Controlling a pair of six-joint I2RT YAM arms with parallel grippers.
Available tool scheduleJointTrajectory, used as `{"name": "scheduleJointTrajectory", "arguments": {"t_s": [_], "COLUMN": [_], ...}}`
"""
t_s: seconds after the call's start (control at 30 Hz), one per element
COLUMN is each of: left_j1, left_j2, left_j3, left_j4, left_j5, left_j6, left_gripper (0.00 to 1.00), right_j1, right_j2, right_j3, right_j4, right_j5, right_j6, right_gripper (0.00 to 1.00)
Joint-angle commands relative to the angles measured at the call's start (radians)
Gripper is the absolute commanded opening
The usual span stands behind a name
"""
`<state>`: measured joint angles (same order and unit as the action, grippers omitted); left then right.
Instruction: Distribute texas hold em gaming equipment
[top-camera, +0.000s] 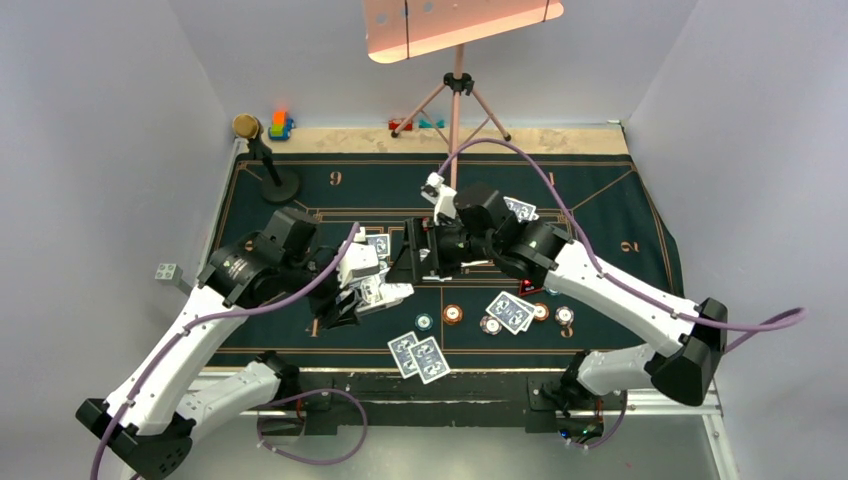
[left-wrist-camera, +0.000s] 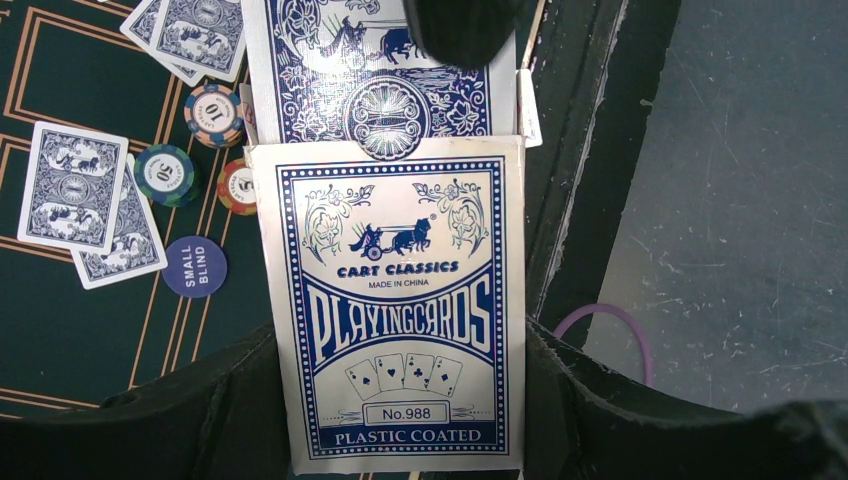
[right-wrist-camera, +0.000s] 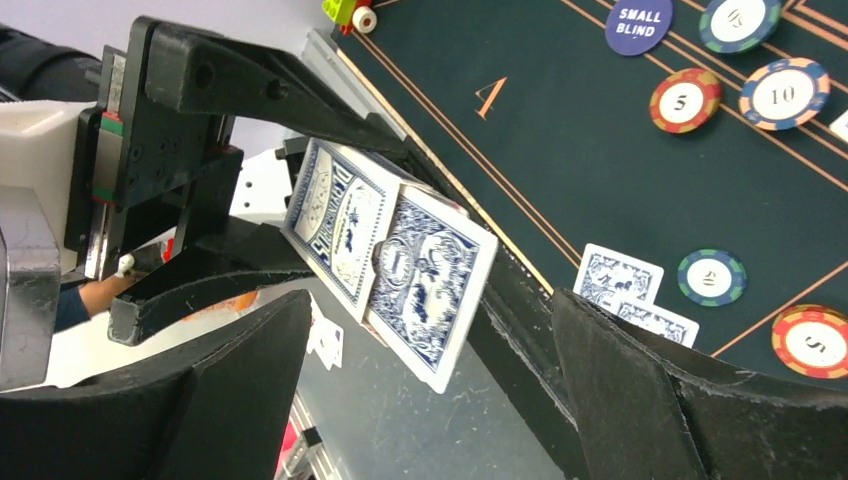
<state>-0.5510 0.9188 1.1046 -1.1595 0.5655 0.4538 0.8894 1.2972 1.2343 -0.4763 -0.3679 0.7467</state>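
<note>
My left gripper (left-wrist-camera: 395, 375) is shut on a blue and white playing card box (left-wrist-camera: 400, 300), held above the mat's near edge (top-camera: 380, 292). A blue-backed card (left-wrist-camera: 375, 70) sticks halfway out of the box's mouth. My right gripper (right-wrist-camera: 430, 310) is open, its fingers either side of that card's (right-wrist-camera: 432, 285) free end without touching it; from above it (top-camera: 412, 255) faces the left one (top-camera: 362, 295). Pairs of dealt cards (top-camera: 418, 357) (top-camera: 510, 311) lie on the green mat, with a teal chip (top-camera: 425, 322), an orange chip (top-camera: 454, 314) and a pinkish chip (top-camera: 490, 324). The small blind disc (left-wrist-camera: 194, 266) lies by a card pair (left-wrist-camera: 72, 187).
A gold-topped black stand (top-camera: 262, 155) and bright toy blocks (top-camera: 280, 124) sit at the back left. A pink tripod (top-camera: 458, 90) stands at the back centre. More cards lie behind the right arm (top-camera: 522, 208). The black table rim (top-camera: 480, 385) runs along the near side.
</note>
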Motion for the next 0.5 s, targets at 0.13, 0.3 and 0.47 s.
{"name": "scheduleJointTrajectory", "arguments": {"t_s": [0.13,0.3,0.47], "left_j1": [0.004,0.004,0.004], "left_j2": [-0.001,0.012,0.035], "left_j3": [0.043,0.056,0.085], "left_j4": [0.039,0.058,0.075], "left_j5": [0.016,0.008,0.007], "left_j6": [-0.023,-0.048,-0.059], "left_gripper": [0.28,0.28,0.28], "right_j1": [0.099,0.135,0.148], "right_j2": [0.096,0.175,0.237], "right_j3": [0.129,0.227,0.303], "right_j4": [-0.061,-0.118,-0.140], "right_j5": [0.130,0.154,0.143], "right_j6": [0.010,-0.006,-0.010], "right_gripper": [0.96,0.97,0.98]}}
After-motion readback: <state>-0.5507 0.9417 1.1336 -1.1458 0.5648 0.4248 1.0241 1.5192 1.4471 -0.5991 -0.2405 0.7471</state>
